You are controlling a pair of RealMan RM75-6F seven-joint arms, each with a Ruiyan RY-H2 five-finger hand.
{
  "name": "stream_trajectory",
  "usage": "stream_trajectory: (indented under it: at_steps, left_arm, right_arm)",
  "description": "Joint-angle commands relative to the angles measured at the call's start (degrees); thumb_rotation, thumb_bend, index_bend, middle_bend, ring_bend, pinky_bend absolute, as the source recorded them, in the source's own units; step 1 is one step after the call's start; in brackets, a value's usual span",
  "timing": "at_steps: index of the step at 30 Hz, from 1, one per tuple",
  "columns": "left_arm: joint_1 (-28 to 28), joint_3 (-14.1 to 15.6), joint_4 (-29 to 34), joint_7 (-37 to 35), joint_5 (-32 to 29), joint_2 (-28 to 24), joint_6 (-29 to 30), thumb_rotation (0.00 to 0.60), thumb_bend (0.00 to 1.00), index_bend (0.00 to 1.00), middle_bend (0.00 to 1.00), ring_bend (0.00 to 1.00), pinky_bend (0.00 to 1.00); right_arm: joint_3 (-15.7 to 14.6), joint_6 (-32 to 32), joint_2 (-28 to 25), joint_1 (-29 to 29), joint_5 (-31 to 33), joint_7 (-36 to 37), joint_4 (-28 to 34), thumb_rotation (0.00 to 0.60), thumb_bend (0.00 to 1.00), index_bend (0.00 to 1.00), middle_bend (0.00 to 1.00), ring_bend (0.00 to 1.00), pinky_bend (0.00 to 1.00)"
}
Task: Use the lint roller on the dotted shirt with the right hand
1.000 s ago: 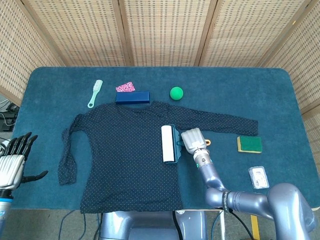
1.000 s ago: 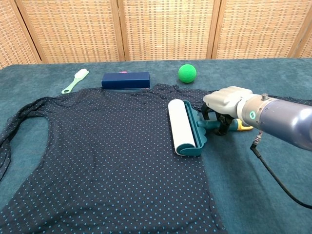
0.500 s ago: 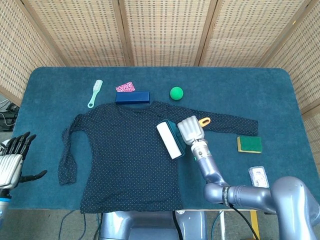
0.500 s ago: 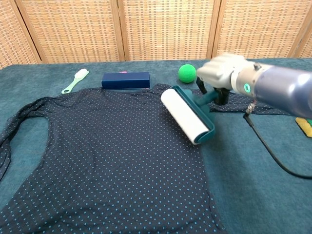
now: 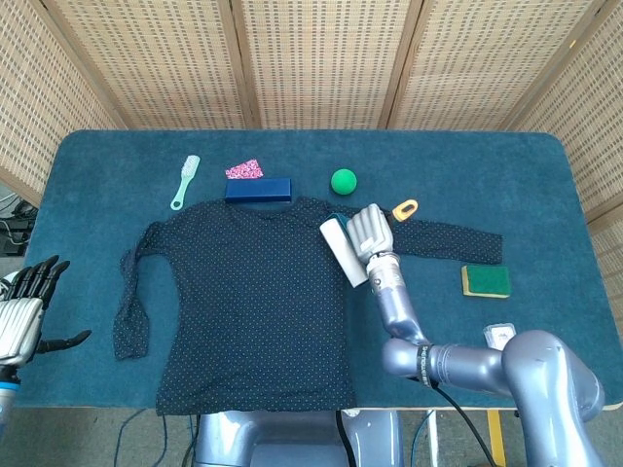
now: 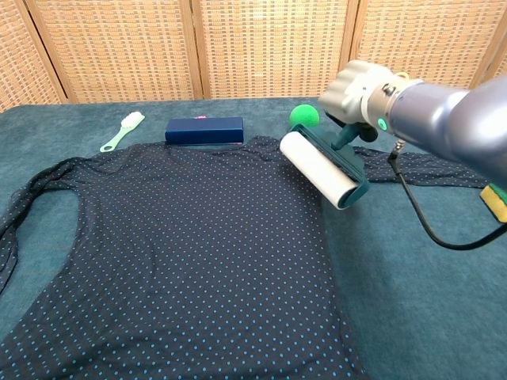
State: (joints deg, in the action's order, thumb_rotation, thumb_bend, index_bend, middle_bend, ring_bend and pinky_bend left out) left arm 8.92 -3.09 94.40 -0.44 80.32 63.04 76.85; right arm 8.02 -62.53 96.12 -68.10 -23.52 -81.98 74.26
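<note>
The navy dotted shirt lies spread flat on the blue table. My right hand grips the teal handle of the lint roller. The roller's white drum is tilted and lifted above the shirt's right edge, near the sleeve. An orange tip of the handle pokes out past the hand. My left hand hangs open off the table's left edge, holding nothing.
Behind the shirt's collar sit a navy box, a pink patterned cloth, a mint brush and a green ball. At the right lie a green-yellow sponge and a small clear packet.
My right hand has raised the lint roller off the shirt and carried it back toward the collar and sleeve, tilting the drum. The left hand stayed put.
</note>
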Motion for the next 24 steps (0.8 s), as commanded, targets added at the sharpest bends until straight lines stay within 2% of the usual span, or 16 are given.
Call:
stream_trajectory:
  at_steps: [1, 5, 10, 24]
  left_arm:
    - [0.13, -0.06, -0.21, -0.16, -0.25, 0.02, -0.28, 0.600, 0.00, 0.00, 0.00, 0.00, 0.00]
    - [0.39, -0.22, -0.53, -0.32, -0.77, 0.04, -0.80, 0.600, 0.00, 0.00, 0.00, 0.00, 0.00]
    - [0.51, -0.16, -0.63, -0.29, -0.81, 0.12, -0.98, 0.600, 0.00, 0.00, 0.00, 0.00, 0.00]
    - [0.27, 0.05, -0.33, -0.76, -0.09, -0.14, -0.15, 0.600, 0.00, 0.00, 0.00, 0.00, 0.00]
  right_arm:
    - [-1.17, -0.06, 2.13, -0.87, 0.24, -1.92, -2.42, 0.600, 0.86, 0.71, 1.00, 1.00, 1.00]
    - [-3.61, -1.20, 5.88, -1.64, -3.41, -4.07, -5.89, 0.600, 0.86, 0.71, 1.00, 1.00, 1.00]
    - [-3.84, -2.38, 8.22, -1.62, -5.10, -4.96, -6.64, 0.600, 0.86, 0.72, 1.00, 1.00, 1.00]
    - [-4.55, -6.36, 10.64, -2.75, -10.85, -9.82, 1.08, 0.600, 0.86, 0.71, 1.00, 1.00, 1.00]
